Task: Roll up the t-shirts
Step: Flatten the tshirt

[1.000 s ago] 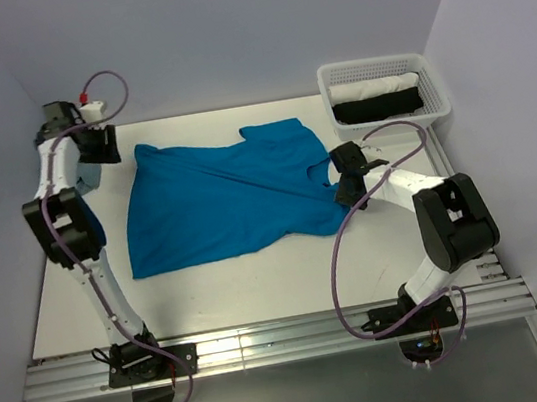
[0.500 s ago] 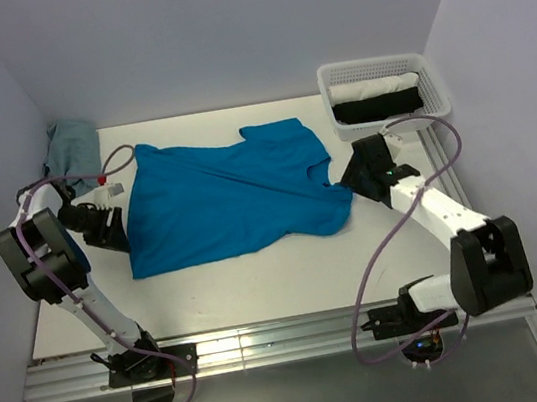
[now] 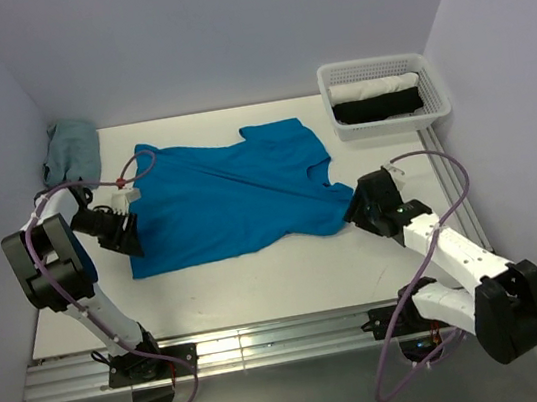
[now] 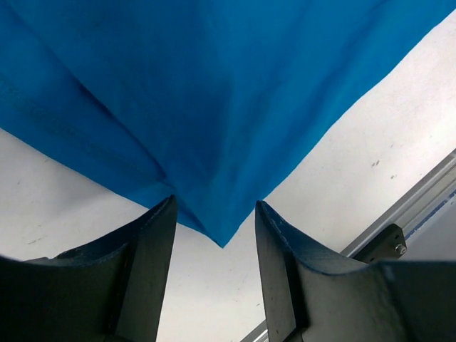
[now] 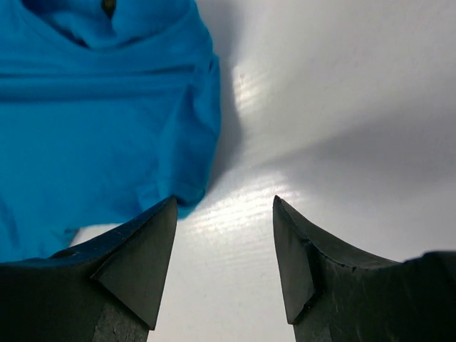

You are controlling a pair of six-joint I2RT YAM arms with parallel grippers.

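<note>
Shows both arms drawn nearer than a second ago: left gripper [image 4: 215,206] open astride the near-left corner of the t-shirt [image 3: 227,192], right gripper [image 5: 224,203] open and empty beside its right edge; lies spread flat, wholly unrolled

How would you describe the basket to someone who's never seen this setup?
Start at the white table, then go to its far right corner by the side wall. The white mesh basket sits there, beyond the flat blue t-shirt. It is the only container, holding one white roll and one black roll.
</note>
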